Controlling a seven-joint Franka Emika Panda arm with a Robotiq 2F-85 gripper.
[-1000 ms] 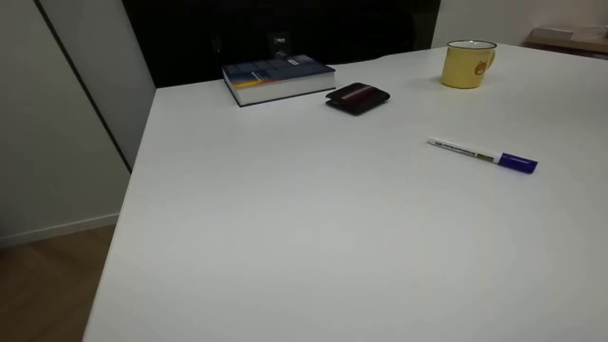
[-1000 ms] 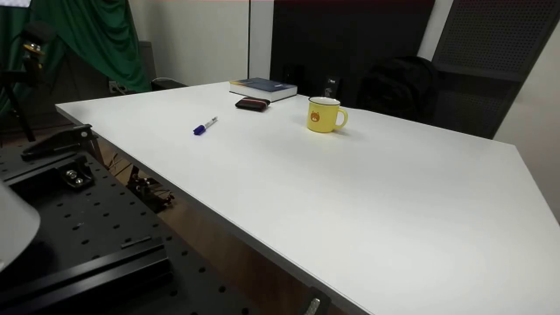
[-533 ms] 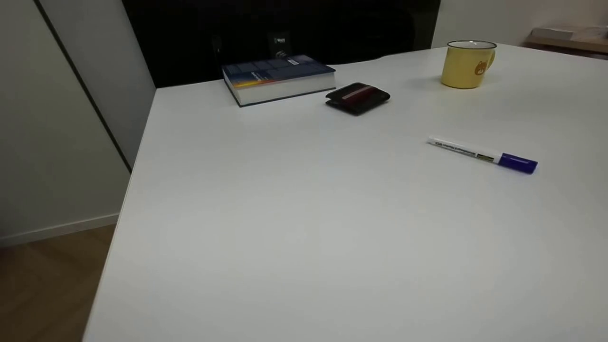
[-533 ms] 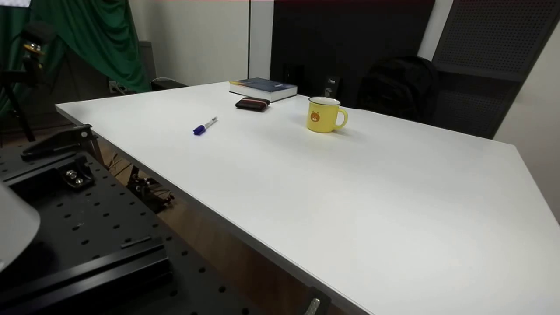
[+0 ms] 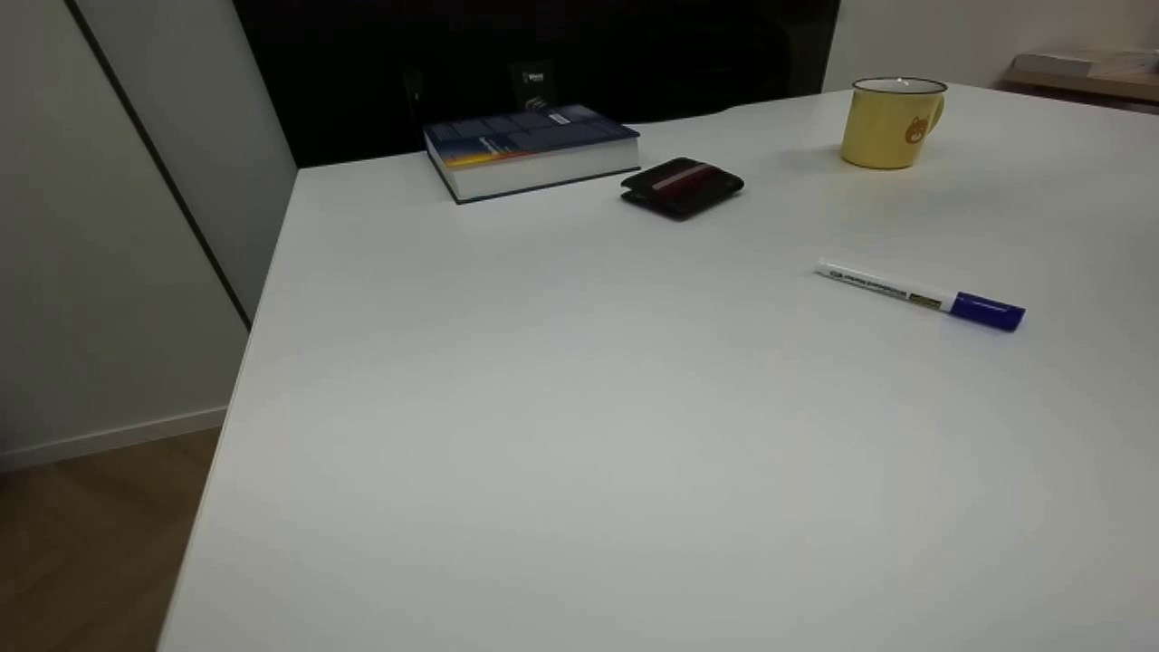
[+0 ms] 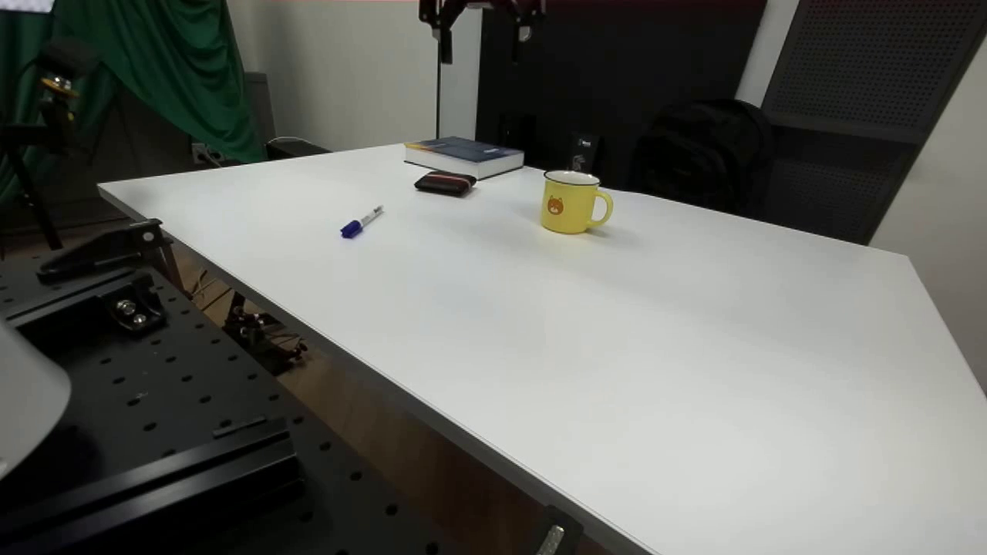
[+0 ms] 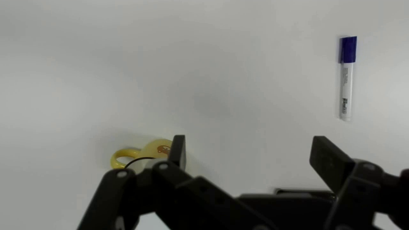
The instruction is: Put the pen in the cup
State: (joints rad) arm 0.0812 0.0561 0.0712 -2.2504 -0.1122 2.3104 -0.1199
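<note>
The white pen with a dark blue cap lies flat on the table in both exterior views (image 5: 883,285) (image 6: 373,216); in the wrist view the pen (image 7: 347,80) is at upper right. The yellow cup (image 5: 878,127) (image 6: 567,206) stands upright, its handle to the side. In the wrist view the cup (image 7: 151,149) is partly hidden behind a finger. My gripper (image 6: 480,54) is open and empty, high above the table at the top of an exterior view. In the wrist view the gripper (image 7: 247,150) has its fingers wide apart, with the pen beyond the right finger.
A dark wallet (image 5: 684,188) (image 6: 446,183) lies on the white table (image 5: 543,453) near a thick blue book (image 5: 534,154) (image 6: 463,156). The wallet's edge shows under the gripper in the wrist view (image 7: 300,192). A black perforated platform (image 6: 185,393) adjoins the table.
My gripper has come into view at the top of an exterior view, where it was out of frame before. The pen, cup, wallet and book have not moved.
</note>
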